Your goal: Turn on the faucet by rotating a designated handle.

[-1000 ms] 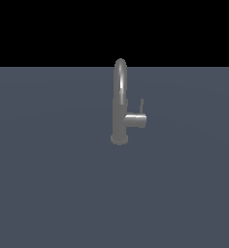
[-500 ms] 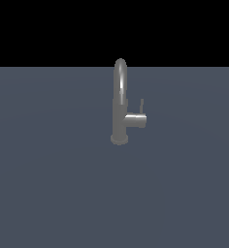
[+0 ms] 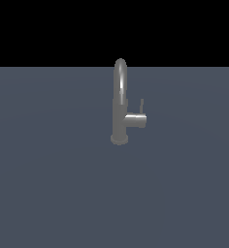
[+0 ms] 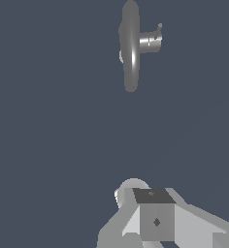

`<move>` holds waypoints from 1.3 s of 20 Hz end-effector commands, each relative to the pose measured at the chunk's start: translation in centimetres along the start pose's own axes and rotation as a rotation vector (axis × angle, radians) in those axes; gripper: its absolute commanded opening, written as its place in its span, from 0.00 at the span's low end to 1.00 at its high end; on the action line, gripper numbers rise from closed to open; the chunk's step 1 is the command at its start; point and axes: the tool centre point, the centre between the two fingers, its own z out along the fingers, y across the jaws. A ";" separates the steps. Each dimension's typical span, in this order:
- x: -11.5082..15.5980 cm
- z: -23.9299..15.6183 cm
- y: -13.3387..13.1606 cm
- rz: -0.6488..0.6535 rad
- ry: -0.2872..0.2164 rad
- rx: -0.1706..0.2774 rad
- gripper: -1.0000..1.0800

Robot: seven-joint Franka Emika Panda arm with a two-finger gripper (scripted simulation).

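The grey faucet point(image 3: 119, 104) stands upright on the dark floor in the middle of the exterior view, its arched spout rising above the body. Its handle point(image 3: 136, 120) is a short stub pointing to the exterior view's right, with a thin lever rod point(image 3: 141, 105) standing up at its end. The wrist view looks down on the faucet point(image 4: 130, 48) and handle point(image 4: 150, 42) from well away. My gripper point(image 4: 153, 196) shows there as one grey block with no gap between the fingers, holding nothing and far from the faucet. No arm appears in the exterior view.
A flat blue-grey floor point(image 3: 48, 193) surrounds the faucet on all sides, under a black background. Nothing else stands on it.
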 end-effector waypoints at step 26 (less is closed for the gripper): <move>16.2 3.3 1.8 0.395 -0.364 0.400 0.00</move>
